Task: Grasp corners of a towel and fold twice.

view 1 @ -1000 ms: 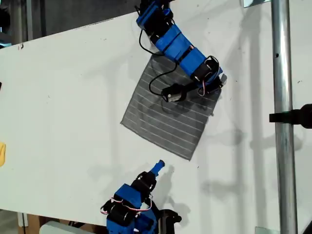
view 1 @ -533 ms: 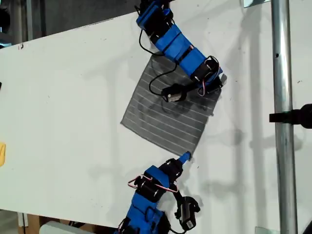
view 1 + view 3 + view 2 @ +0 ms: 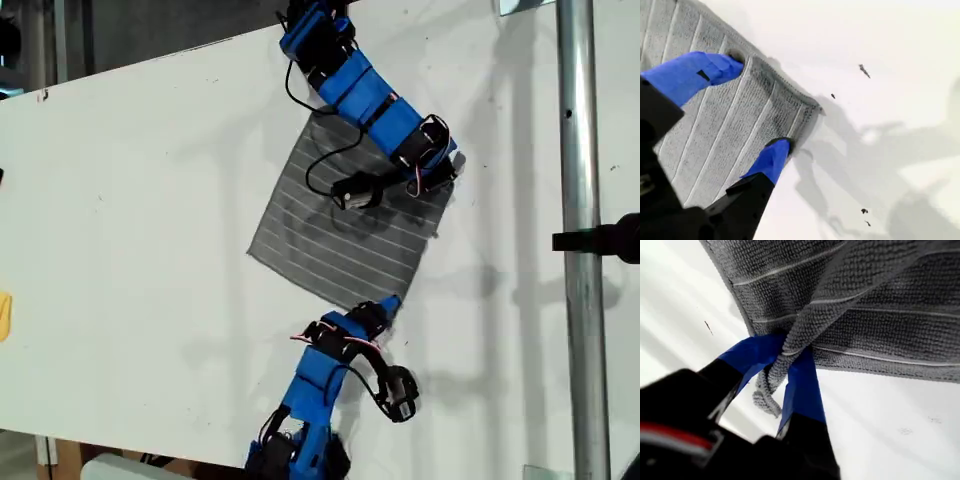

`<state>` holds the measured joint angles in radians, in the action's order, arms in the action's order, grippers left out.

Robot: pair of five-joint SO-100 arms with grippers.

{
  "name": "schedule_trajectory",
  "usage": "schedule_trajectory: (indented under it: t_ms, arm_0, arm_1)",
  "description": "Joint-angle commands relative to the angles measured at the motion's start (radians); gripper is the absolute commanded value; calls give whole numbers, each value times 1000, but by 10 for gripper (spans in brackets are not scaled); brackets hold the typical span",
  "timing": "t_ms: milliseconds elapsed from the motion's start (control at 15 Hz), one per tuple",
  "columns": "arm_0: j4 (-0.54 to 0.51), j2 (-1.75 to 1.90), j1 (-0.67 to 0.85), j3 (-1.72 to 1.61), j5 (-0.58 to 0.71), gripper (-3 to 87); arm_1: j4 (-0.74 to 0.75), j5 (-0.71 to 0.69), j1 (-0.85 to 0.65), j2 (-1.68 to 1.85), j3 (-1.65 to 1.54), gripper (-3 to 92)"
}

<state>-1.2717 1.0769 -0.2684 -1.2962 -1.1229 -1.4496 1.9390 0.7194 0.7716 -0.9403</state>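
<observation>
The grey striped towel (image 3: 340, 240) lies flat on the white table (image 3: 130, 200), turned like a diamond. My first gripper (image 3: 448, 172) is at the towel's corner toward the exterior view's right. In the first wrist view my first gripper (image 3: 790, 347) is shut on a bunched fold of the towel (image 3: 880, 300). My second gripper (image 3: 388, 303) reaches from the exterior view's bottom edge to the towel's lowest corner. In the second wrist view my second gripper (image 3: 760, 105) is open, both blue fingertips (image 3: 715, 67) resting on the towel (image 3: 715, 130) beside its corner (image 3: 812, 107).
A vertical metal pole (image 3: 580, 240) with a black clamp (image 3: 605, 240) stands at the exterior view's right. A yellow object (image 3: 3, 315) shows at the exterior view's left edge. Black cable (image 3: 320, 165) from the first arm hangs over the towel.
My second arm has stretched from the exterior view's bottom edge up to the towel's lowest corner. The first arm and the towel have not moved.
</observation>
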Motion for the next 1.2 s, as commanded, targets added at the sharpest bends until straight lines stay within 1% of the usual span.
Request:
schedule_trajectory:
  t_ms: [0,67,133,200,267,400,533,600,800,867,933,1133]
  arm_0:
    - [75,-89,44,72,-34,258]
    - [92,-124,55,72,-51,223]
    - [97,-135,61,66,-74,116]
    - [98,-129,64,60,-95,-28]
    - [91,-121,57,72,-98,-28]
    - [21,-120,41,147,-117,-29]
    - [-87,-114,9,270,-129,-29]
    - [-163,-97,-11,334,-144,-29]
    - [-333,58,-71,321,-239,-29]
    - [-367,97,-109,322,-268,-29]
    - [-377,135,-155,313,-311,-29]
    - [-379,153,-262,287,-439,-29]
  arm_1:
    - [-8,9,15,14,-5,-2]
    - [-11,14,17,15,-5,-2]
    - [-11,20,21,18,-11,-2]
    - [-11,25,23,20,-15,-2]
    - [-11,26,23,20,-17,-2]
    - [-5,26,21,25,-17,-2]
    - [0,20,21,52,2,-2]
    - [15,5,20,69,23,-2]
    - [149,-86,9,107,44,-2]
    - [212,-114,12,123,44,-2]
    - [270,-124,23,132,44,-2]
    - [397,-149,51,146,44,-2]
